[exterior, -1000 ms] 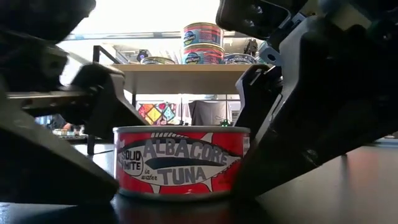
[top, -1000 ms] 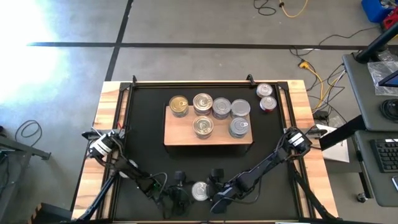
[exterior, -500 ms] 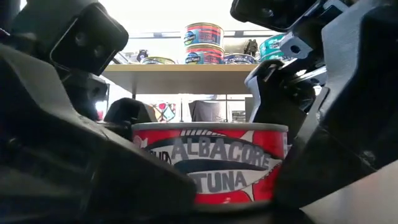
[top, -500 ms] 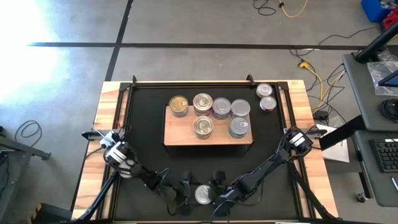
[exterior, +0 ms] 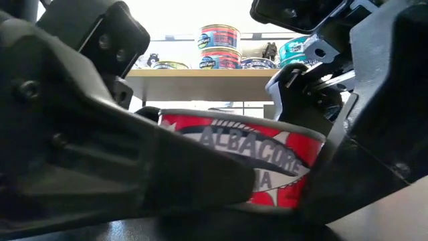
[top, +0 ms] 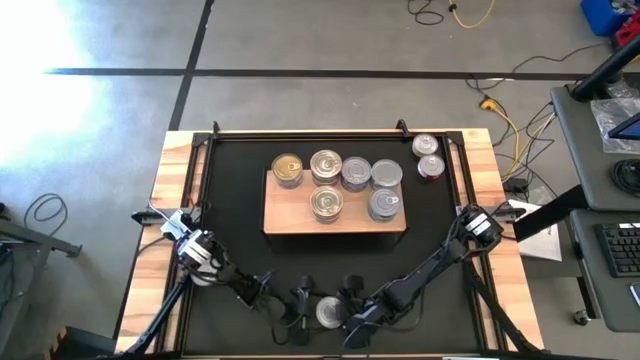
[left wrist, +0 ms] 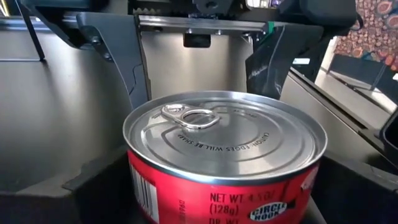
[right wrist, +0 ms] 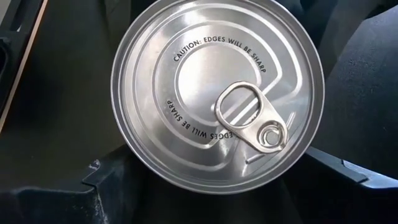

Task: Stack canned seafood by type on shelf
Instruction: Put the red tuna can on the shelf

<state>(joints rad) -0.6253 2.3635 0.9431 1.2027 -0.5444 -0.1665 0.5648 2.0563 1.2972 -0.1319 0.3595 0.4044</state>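
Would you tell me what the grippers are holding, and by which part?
Cannot tell: the red tuna tin sits tilted between left gripper and right gripper, flanked at its side wall; no clear grip shows.

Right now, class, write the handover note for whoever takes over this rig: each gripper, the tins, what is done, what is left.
Left gripper and right gripper: both at the near table edge, flanking one red-labelled albacore tuna tin, which sits tilted; whether it is gripped cannot be told.
On the shelf: more than six tins in view.
Off it: two tins at the far right corner of the mat.
Left: shelve these three and the tin by the left arm by type.
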